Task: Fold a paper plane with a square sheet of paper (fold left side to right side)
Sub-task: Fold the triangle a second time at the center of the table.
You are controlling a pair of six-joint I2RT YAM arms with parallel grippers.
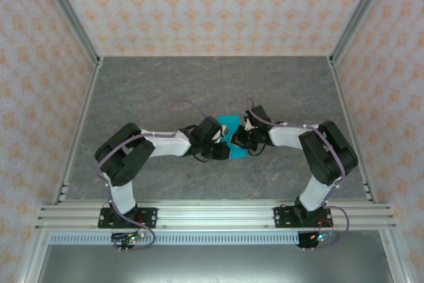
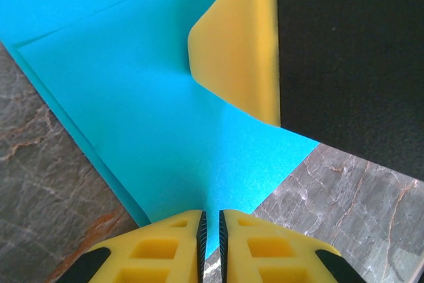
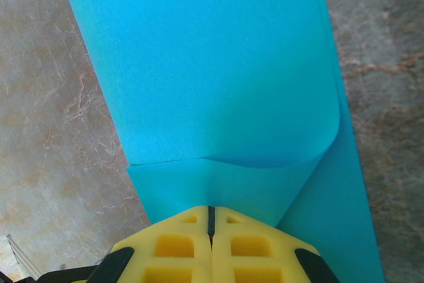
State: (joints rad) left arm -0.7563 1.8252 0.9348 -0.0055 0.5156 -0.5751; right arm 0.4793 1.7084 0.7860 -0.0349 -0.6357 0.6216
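left arm (image 1: 162,142), right arm (image 1: 291,135) crowding paper (image 1: 230,122) — open table (image 1: 165,84) beyond, walls (image 1: 212,4) around

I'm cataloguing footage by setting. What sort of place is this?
Probably a lab robot cell: aluminium frame, patterned wall panels, grey stone-look table, left arm and right arm bolted at its near edge, handling blue paper.

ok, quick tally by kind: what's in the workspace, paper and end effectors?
paper: 1
end effectors: 2, left end effector and right end effector
total: 3
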